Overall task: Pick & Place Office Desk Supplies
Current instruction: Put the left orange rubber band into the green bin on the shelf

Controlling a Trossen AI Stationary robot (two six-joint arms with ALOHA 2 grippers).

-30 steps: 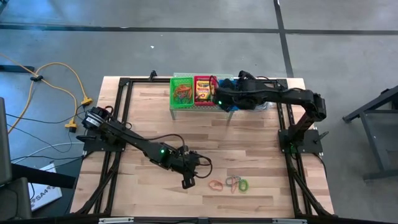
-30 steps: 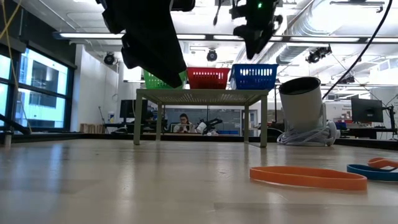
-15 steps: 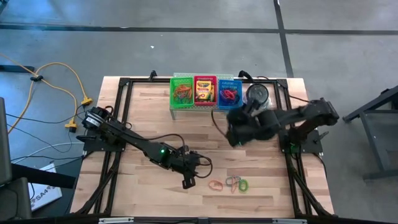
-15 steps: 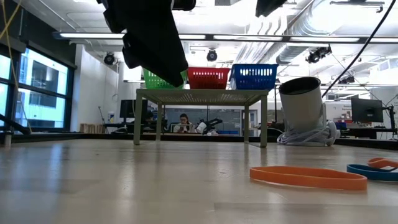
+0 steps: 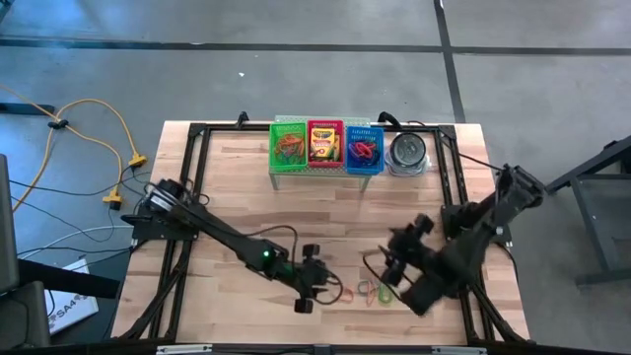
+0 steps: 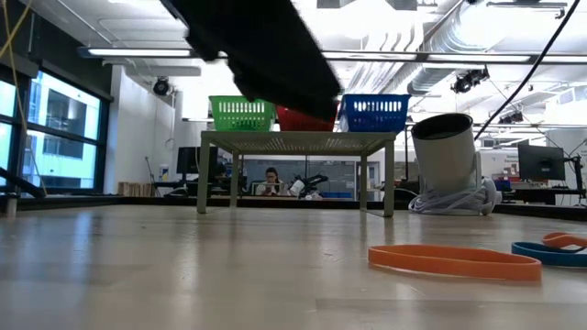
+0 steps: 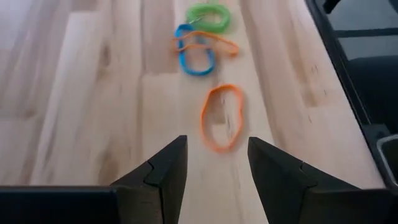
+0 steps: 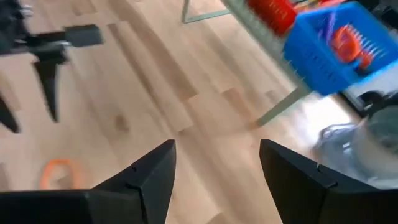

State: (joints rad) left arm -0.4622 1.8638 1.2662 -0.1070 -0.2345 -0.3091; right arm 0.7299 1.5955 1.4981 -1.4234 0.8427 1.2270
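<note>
Left gripper [image 5: 314, 293] is hovering with fingers spread and empty just beside the orange rubber band [image 5: 342, 293] lying on the wooden table [image 5: 237, 187], while the right gripper [image 5: 391, 264], jaws also parted and empty, is hanging near the overlapping blue rubber band [image 7: 194, 55] and green rubber band [image 5: 385, 293]. Crayon boxes [image 5: 321, 144] are sitting in the red basket [image 5: 325, 124] on the wire rack [image 6: 295, 140].
</note>
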